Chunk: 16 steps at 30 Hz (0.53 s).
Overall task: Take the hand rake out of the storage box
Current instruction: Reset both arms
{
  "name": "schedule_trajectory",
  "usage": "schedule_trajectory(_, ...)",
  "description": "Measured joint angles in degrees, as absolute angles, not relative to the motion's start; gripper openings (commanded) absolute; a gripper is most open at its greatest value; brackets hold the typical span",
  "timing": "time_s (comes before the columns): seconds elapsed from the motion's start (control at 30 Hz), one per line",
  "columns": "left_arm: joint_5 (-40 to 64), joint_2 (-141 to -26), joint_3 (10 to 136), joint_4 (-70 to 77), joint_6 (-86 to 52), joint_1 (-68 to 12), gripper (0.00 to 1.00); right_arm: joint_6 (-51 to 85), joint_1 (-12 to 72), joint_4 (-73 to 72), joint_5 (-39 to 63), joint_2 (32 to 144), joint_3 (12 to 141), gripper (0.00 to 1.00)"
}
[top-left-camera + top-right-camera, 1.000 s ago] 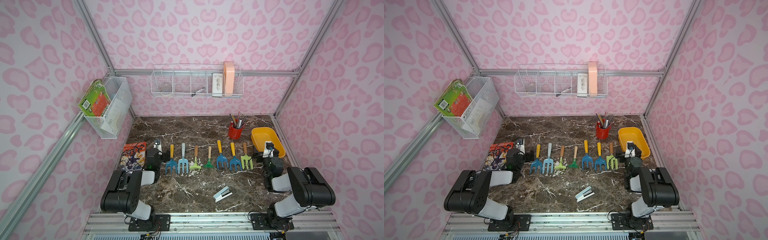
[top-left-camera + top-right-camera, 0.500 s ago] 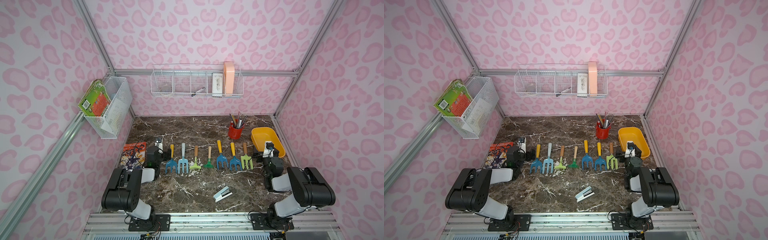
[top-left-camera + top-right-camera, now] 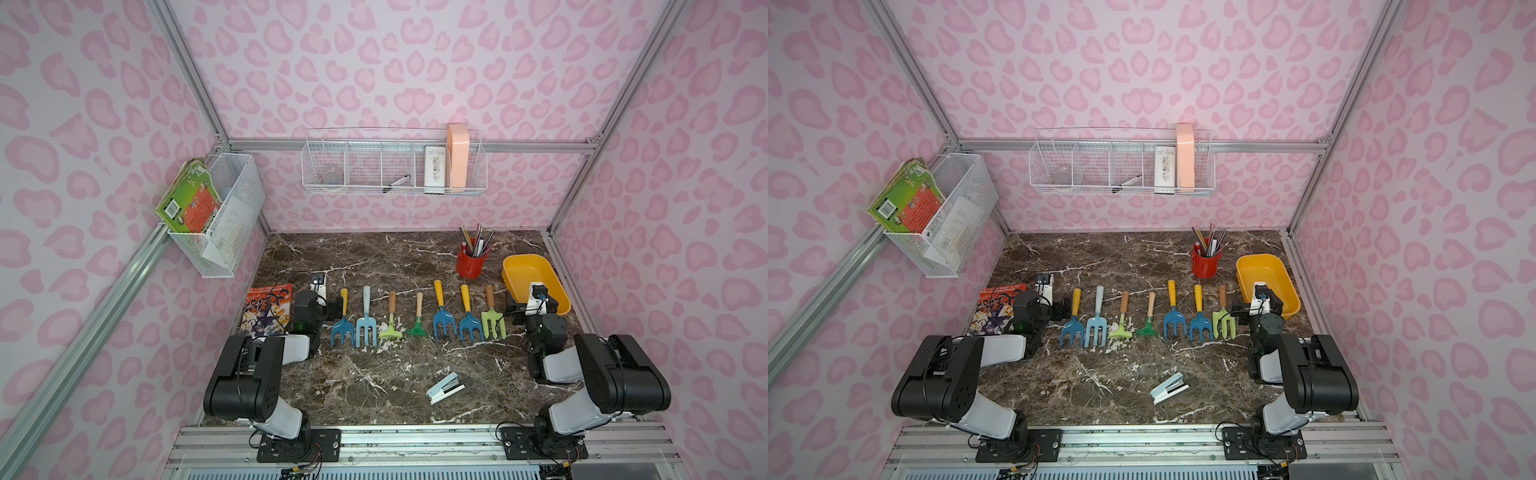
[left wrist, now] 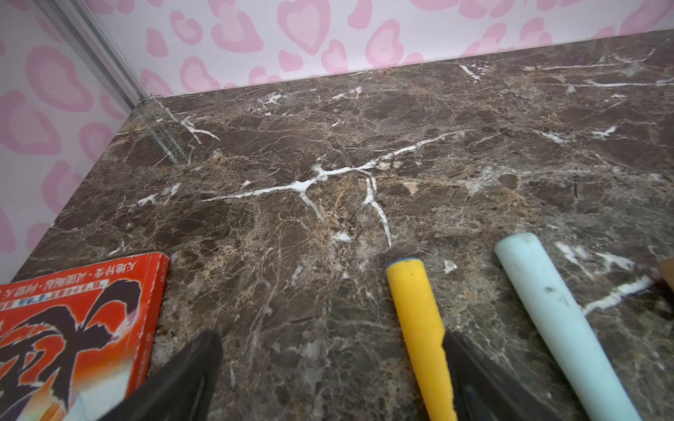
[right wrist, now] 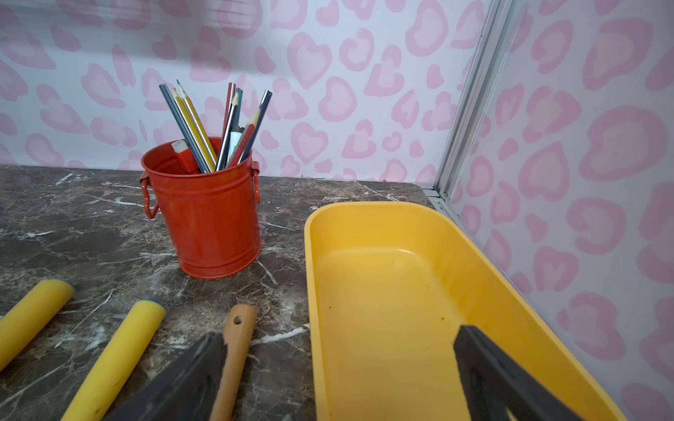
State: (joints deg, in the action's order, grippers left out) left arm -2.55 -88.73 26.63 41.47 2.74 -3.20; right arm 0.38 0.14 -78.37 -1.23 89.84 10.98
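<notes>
You can see a red cup (image 3: 471,262) full of pencils (image 5: 204,120) standing near the back of the brown stone table (image 3: 365,257). A pale blue stapler (image 3: 445,387) lies near the front. A red book (image 3: 266,309) lies flat by the left wall. The side wire basket (image 3: 226,216) holds a green book (image 3: 187,203). The back wire basket (image 3: 365,166) holds a tall peach box (image 3: 458,160).

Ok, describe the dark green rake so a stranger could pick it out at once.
On the dark marble table, seven hand tools lie in a row, handles toward the back wall. The dark green rake is the middle one, fourth from either end. Its wooden handle matches the lime green rake beside it, but only it has a dark green, triangular head.
</notes>
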Motion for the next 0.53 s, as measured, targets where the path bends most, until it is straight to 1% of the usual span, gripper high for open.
schedule_trajectory(0.23, -2.52, -88.62, 26.52, 41.50, 2.74, -3.11, 0.98, 0.14, 1.61, -79.11, -2.50, 89.82, 10.04, 0.99)
schedule_trajectory(0.37, -2.52, -88.62, 26.52, 41.50, 2.74, -3.14, 0.98, -0.25, 2.85, -81.65, -5.34, 89.82, 8.12, 0.99)
schedule_trajectory(0.53, -2.52, -88.62, 26.52, 41.47, 2.74, -3.18, 0.99, 0.30, 2.92, -81.73, -9.80, 89.93, 9.52, 0.99)
